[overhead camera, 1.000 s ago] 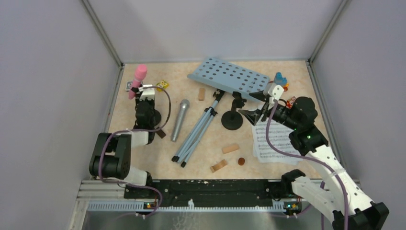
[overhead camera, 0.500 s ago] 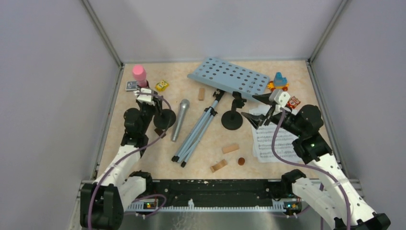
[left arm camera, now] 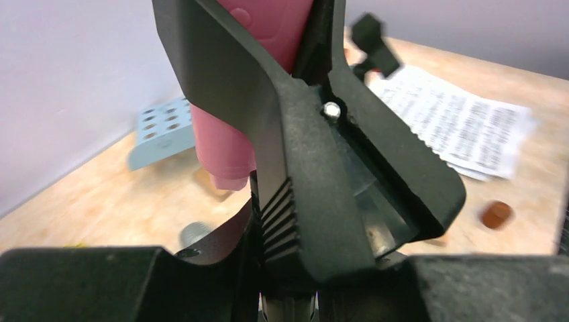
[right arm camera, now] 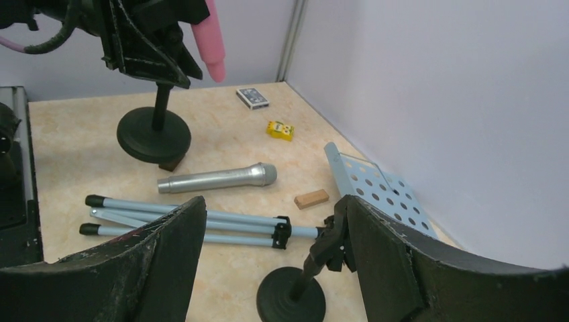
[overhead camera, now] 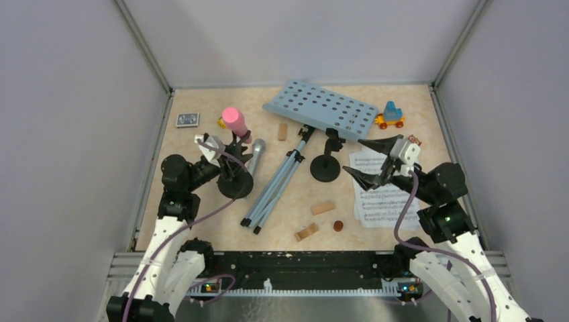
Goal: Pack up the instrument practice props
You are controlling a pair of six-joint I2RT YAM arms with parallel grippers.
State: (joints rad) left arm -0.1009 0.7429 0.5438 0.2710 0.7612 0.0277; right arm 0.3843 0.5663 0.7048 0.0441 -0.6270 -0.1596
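My left pincer [overhead camera: 230, 149] is pinched on the pink microphone's black holder [overhead camera: 236, 182] (round base in the air at the left). My right pincer [overhead camera: 359, 157] hangs spread wide over the sheet music [overhead camera: 382, 198], gripping nothing. The silver microphone [overhead camera: 255, 149], tripod legs [overhead camera: 275, 184] and other holder [overhead camera: 325, 168] sit between them.

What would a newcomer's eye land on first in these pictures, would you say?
The pink microphone stands out first, sitting atop its black mic holder, which is clamped in the left gripper left of centre. Next comes the pale blue music rack lying at the back, with the right gripper open by the sheet music.
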